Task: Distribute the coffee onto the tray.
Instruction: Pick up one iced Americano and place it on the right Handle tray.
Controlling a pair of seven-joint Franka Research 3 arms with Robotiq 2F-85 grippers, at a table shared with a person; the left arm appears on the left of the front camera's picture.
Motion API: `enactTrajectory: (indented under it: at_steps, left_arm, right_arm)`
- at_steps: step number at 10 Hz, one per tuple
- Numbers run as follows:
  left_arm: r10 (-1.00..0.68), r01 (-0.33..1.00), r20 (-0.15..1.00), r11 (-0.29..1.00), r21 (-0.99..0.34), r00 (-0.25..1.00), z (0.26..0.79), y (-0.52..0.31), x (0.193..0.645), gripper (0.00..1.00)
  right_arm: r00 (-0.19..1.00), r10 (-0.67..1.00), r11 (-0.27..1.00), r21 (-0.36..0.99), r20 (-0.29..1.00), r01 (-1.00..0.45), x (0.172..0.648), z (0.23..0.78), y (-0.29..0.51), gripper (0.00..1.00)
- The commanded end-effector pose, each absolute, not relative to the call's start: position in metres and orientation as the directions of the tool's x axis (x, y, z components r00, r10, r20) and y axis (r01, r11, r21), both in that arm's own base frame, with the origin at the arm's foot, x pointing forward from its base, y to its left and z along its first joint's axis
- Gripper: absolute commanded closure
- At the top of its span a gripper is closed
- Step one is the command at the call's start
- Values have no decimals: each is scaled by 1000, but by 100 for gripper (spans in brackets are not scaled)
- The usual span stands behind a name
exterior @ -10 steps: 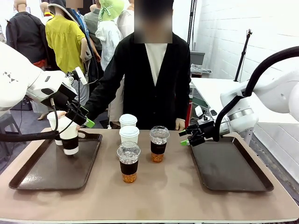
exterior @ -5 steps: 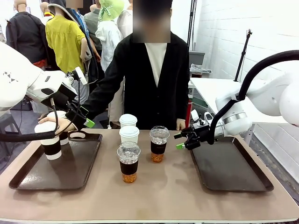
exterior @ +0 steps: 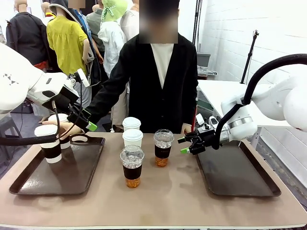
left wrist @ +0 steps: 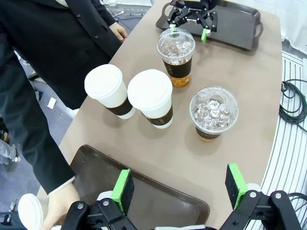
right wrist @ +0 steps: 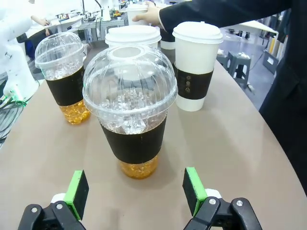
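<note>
On the left tray [exterior: 72, 175] stands a white coffee cup [exterior: 50, 143] with a brown sleeve. A second white cup [exterior: 64, 138] behind it is under the person's hand [exterior: 67, 127]. Two more white cups [exterior: 131, 123] [exterior: 133, 139] and two iced coffees [exterior: 132, 165] [exterior: 163, 147] stand mid-table. My left gripper [exterior: 82, 120] [left wrist: 180, 191] hangs open above the left tray's [left wrist: 158, 196] inner edge, holding nothing. My right gripper [exterior: 188, 143] [right wrist: 136, 191] is open just right of the farther iced cup [right wrist: 132, 115]. That cup stands ahead of its green pads [right wrist: 194, 189], untouched.
The right tray [exterior: 240, 172] [left wrist: 240, 26] is bare, with my right arm reaching over its far-left corner. The person stands at the far edge, one arm stretched to the left tray, the other hand [exterior: 185, 128] resting behind the table's middle.
The person has shifted a white cup leftwards on the left tray and set it down. My right gripper has moved left, closer to the iced cup. The left arm is unmoved.
</note>
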State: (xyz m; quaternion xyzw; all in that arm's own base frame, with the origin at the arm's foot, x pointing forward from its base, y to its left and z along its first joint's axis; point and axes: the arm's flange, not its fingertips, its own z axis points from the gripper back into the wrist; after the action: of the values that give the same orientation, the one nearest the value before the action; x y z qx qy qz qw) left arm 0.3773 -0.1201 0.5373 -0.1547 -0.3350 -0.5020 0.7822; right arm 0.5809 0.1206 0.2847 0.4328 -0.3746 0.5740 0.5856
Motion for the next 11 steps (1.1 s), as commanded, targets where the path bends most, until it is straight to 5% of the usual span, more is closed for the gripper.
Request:
enactTrajectory:
  at_steps: [1,11]
  left_arm:
    - [-685,893,678,440,94,267,537,-118,378,0]
    - [-685,893,678,440,94,267,537,-118,378,0]
  right_arm:
    - [59,354,-30,74,933,-997,579,286,122,0]
    - [58,213,-52,70,975,-996,578,254,151,0]
